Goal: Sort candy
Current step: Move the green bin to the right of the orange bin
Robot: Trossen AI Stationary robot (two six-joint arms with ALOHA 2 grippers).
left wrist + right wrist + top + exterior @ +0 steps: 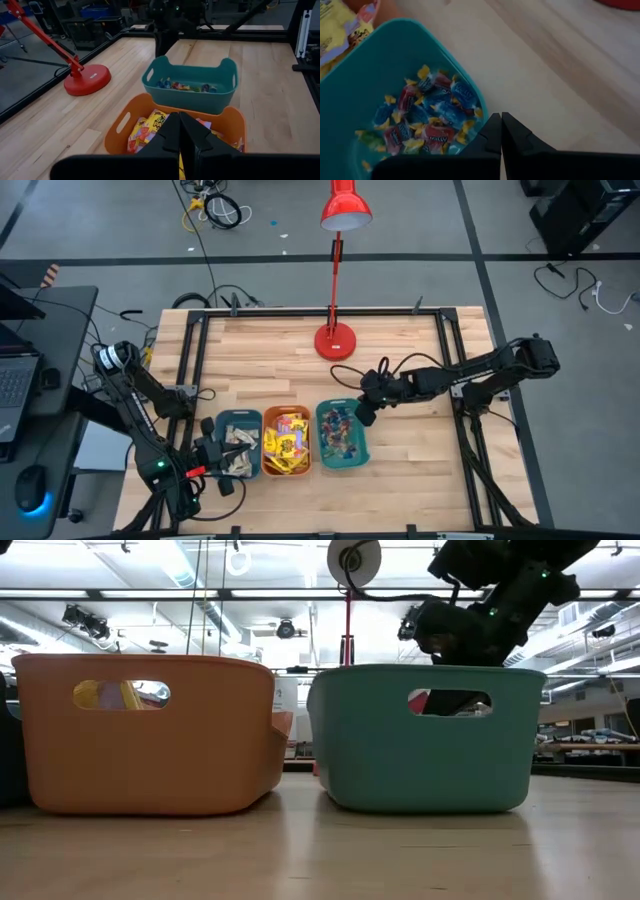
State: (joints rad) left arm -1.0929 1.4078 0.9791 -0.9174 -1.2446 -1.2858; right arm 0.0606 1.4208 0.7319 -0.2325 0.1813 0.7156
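Three bins stand in a row near the table's front edge. The dark blue bin (237, 442) holds pale beige bars, the orange bin (286, 442) holds yellow candy packets (150, 127), and the teal bin (341, 437) holds small red and blue wrapped candy (432, 112). My left gripper (238, 465) is shut with nothing in it, over the dark blue bin and pointing toward the orange one (180, 132). My right gripper (362, 416) is shut with nothing in it, just above the teal bin's far right corner (501, 125).
A red desk lamp stands with its base (336, 340) at the table's far middle. Black frame rails (455, 370) run along the table's sides. Bare wood lies to the right of the teal bin (420, 450). In the low view the orange bin (150, 730) and the teal bin (425, 735) fill the front.
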